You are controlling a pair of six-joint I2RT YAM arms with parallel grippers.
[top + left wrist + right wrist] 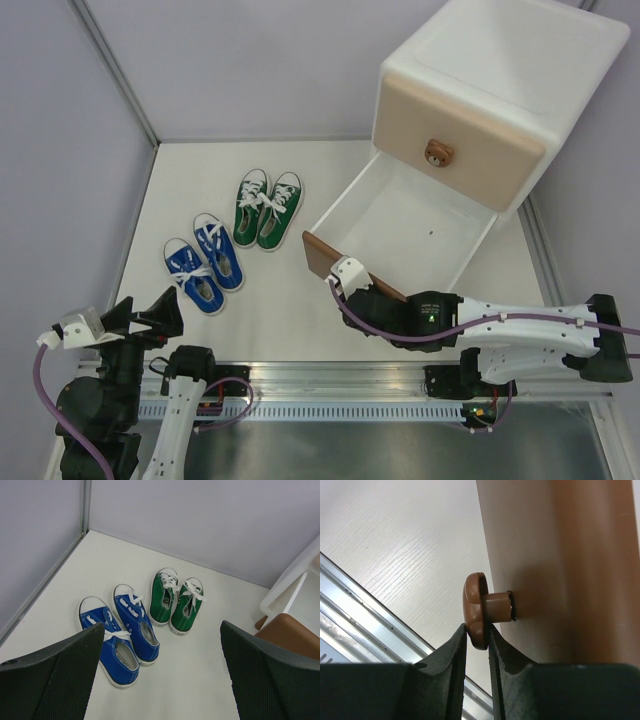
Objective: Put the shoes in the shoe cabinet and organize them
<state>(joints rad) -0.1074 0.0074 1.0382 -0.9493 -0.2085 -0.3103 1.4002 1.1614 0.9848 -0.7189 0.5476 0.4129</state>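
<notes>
no readable text, labels, brands or numbers anywhere

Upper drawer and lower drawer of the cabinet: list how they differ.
The upper drawer is shut; the lower drawer is pulled out, its white inside empty. The upper drawer's front is beige, the lower drawer's brown. The right gripper pinches the lower drawer's knob; the upper drawer's knob is untouched. Both have one brown knob.

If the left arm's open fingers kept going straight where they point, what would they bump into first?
Most likely the back wall; the blue and green shoes lie well below its open fingers. It points about level, so it would pass above the table; depth is unclear.
</notes>
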